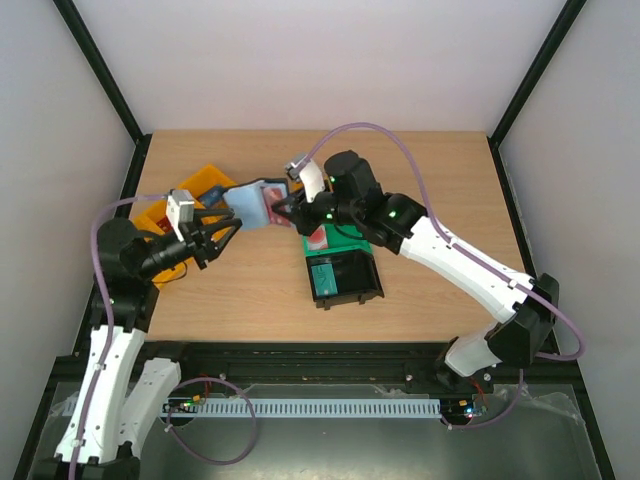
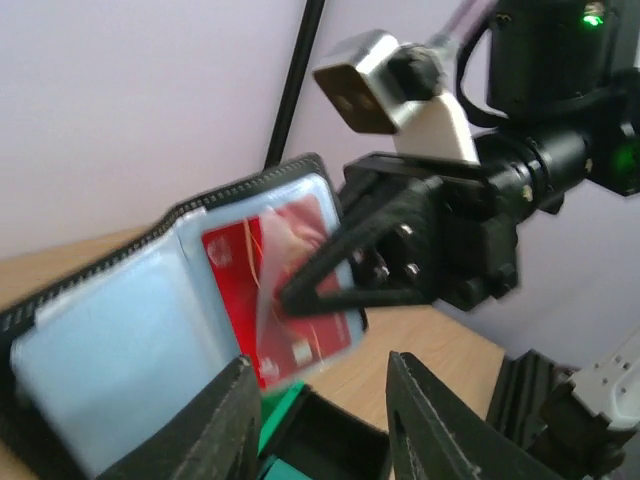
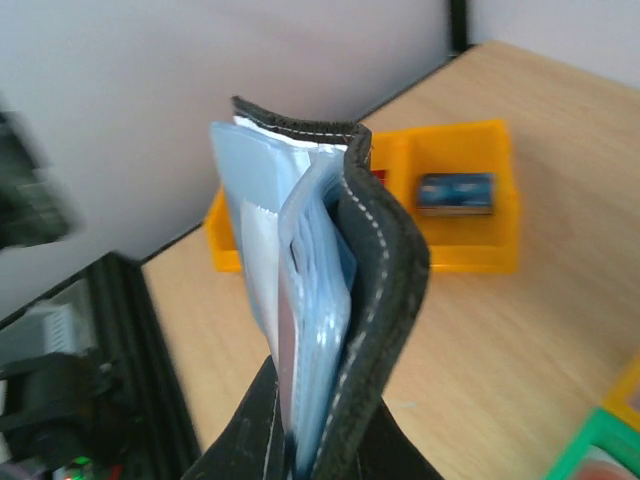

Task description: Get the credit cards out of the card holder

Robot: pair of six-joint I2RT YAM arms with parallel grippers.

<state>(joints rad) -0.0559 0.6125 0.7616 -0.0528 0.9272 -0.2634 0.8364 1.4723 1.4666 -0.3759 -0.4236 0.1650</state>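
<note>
Clenched the right gripper (image 3: pixel 318 430) on the holder (image 3: pixel 385 260) from 3 o'clock, jaws pinching black cover and blue sleeves together along one edge. Held the left gripper (image 2: pixel 320 375) released at the holder's 7 o'clock, jaws apart, nothing between, tips just short of the near corner. Held the holder clear of the table (image 1: pixel 250 290), spread like a book, sleeves turned toward the left gripper, probably to let the left reach in against the right's steadying grip. Saw one red card (image 2: pixel 270 290) inside the clear sleeve beside the right gripper's tip, not yet out; could not tell how many more behind. Judged the task barely begun: steadying in hand, pulling to come. Could not make out the sleeve mouth, so could not name the card's free edge. Found bare table at 6 o'clock, room enough to draw a card away. Found less room at 4 to 5 o'clock, near the black bin (image 1: pixel 348 296) and green tray (image 1: pixel 355 243), and at 9 o'clock, just beside the yellow bin (image 1: pixel 208 180).
</note>
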